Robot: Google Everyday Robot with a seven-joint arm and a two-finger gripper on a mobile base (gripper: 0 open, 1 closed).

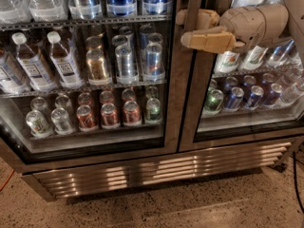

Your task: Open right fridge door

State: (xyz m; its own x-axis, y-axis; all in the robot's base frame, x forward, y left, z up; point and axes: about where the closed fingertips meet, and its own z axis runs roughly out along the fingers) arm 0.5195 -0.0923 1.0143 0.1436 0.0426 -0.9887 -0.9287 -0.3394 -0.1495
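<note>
The right fridge door is a tall glass door in a steel frame, with green and blue cans and white-labelled bottles behind it. Its left upright runs beside the centre seam. My beige gripper reaches in from the upper right at that upright. One finger lies partly behind the upright and the other finger lies in front, so the two clasp the door's upright handle bar. The door stands in line with the fridge front.
The left glass door shows water bottles, brown-drink bottles and red cans on wire shelves. A steel vent grille runs along the fridge base above a speckled floor. A dark cable hangs at the far right.
</note>
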